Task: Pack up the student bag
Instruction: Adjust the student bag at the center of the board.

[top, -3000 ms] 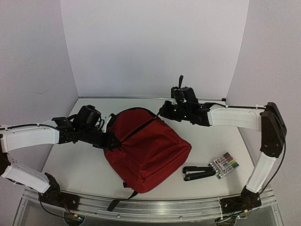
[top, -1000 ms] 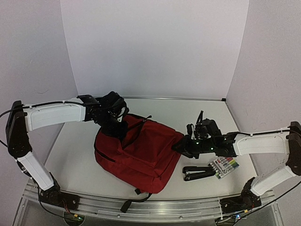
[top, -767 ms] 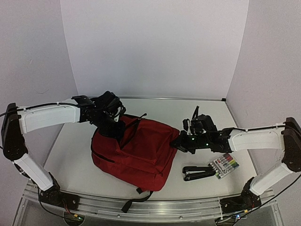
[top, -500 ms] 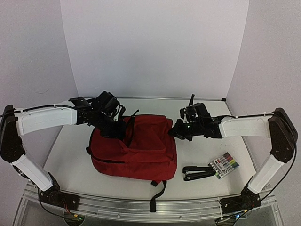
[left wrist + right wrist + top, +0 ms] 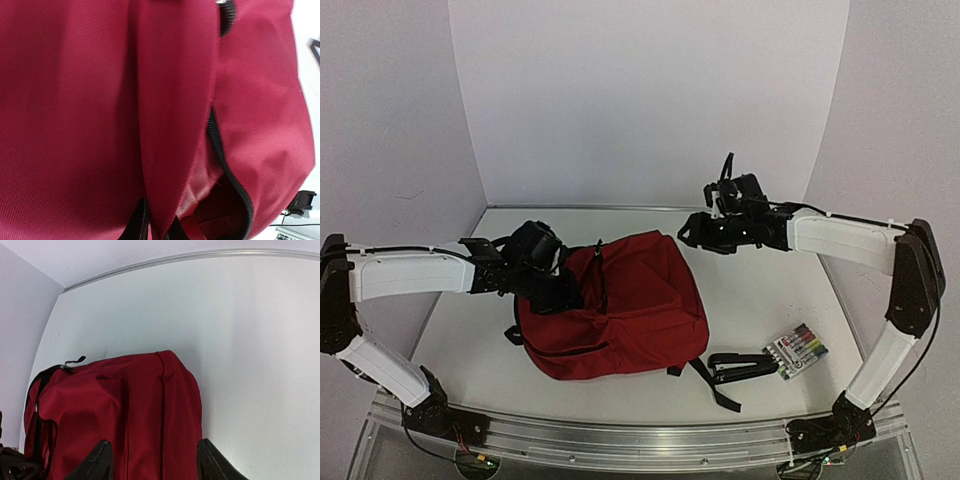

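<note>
Your left gripper (image 5: pixel 156 229) is pinching a fold beside the open zipper of the large dark red fabric backpack (image 5: pixel 620 310), while your right gripper (image 5: pixel 155 465) is hovering, parted and empty, off its far-right corner.

Robot lab, a bench-top test cell. A white table (image 5: pixel 770 285) is boxed in by plain pale panels (image 5: pixel 650 100) on the left, far and right sides; the panels are bare and evenly lit. An aluminium rail (image 5: pixel 640 438) is run along the near edge. Two white-and-black robot arms are bolted to it, the left arm (image 5: pixel 400 275) at the left end and the right arm (image 5: pixel 840 235) at the right end. Exposed wiring (image 5: pixel 472 458) is seen at the arm bases. Staged props are laid on the table: a red student bag (image 5: pixel 630 310) at the middle, a black stapler (image 5: pixel 740 367) and a marker pack (image 5: pixel 797 348) at the near right.
</note>
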Tool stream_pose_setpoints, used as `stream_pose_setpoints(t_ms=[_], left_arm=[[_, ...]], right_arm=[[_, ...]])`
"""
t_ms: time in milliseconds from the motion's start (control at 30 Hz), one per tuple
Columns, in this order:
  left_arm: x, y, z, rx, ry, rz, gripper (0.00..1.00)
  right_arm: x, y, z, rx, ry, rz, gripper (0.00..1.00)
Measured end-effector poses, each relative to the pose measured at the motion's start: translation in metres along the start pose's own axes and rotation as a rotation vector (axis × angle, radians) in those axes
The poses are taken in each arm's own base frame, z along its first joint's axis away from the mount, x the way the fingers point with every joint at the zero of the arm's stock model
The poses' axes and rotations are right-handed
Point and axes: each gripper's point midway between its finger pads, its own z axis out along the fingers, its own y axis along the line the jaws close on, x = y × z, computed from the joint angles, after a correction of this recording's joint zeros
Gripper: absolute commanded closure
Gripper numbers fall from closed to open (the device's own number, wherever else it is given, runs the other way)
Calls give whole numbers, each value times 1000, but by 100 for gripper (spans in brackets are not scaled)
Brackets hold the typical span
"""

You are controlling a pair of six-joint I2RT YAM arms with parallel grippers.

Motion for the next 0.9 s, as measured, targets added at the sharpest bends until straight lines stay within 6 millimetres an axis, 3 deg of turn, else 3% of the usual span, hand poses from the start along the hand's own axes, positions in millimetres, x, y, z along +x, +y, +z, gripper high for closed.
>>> stream_pose_setpoints(t_ms=[133,267,400,533,633,900], left_arm=[[-1,2,2,11,-18,-29,90],[-1,2,2,25,-34,-45,90],[-2,1,1,41,-45,-47,92],[-2,0,0,51,-50,-46,92],[-3,-2,-1,58,-52,-45,93],[-5,-6,-6,83,-66,-42,93]], right_arm=[[12,39,-32,10,-13,-87,32],[41,96,-55,-24,0,-180,28],[73,137,-67,-32,30,-256,28],[90,165,-60,3,37,-316,27],[104,178,-42,47,47,-360,28],[151,169,4,174,138,-464,32]])
